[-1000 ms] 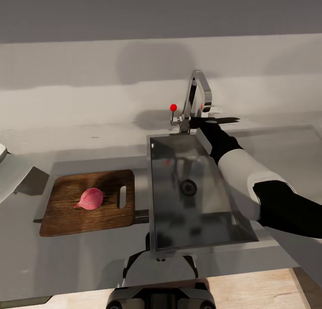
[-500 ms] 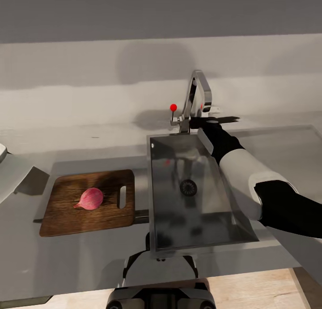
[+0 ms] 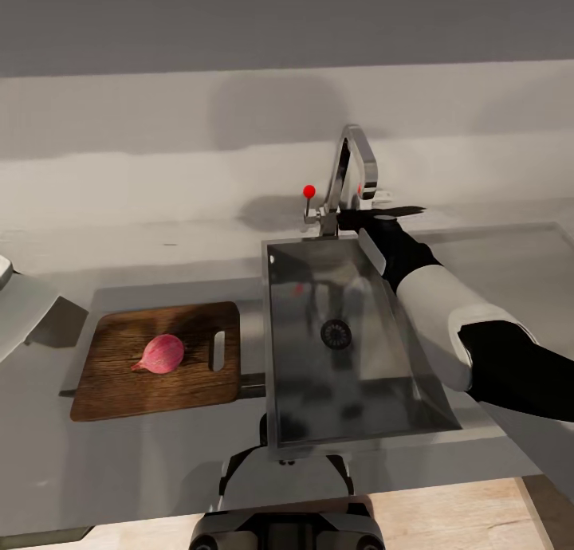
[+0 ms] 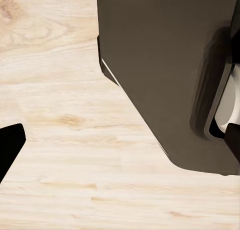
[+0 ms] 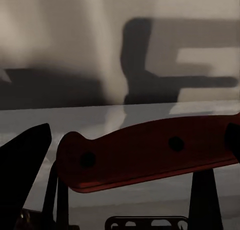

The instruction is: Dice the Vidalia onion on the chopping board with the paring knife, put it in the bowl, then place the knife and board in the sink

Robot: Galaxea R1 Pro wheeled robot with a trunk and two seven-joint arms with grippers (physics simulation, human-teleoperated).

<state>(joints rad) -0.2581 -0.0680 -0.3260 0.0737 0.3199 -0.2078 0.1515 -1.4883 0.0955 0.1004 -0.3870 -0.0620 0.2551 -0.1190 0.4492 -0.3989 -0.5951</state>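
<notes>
Right claw (image 3: 368, 214) behind the sink (image 3: 351, 422), paring knife (image 5: 150, 152) handle between its open fingers. We should close squarely mid-handle before lifting. Left claw's state: cannot tell.

Right claw (image 3: 375, 212) — extended, fingers apart

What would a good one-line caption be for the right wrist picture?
Right gripper reaching at the red-handled paring knife lying on the countertop near the wall.
</notes>
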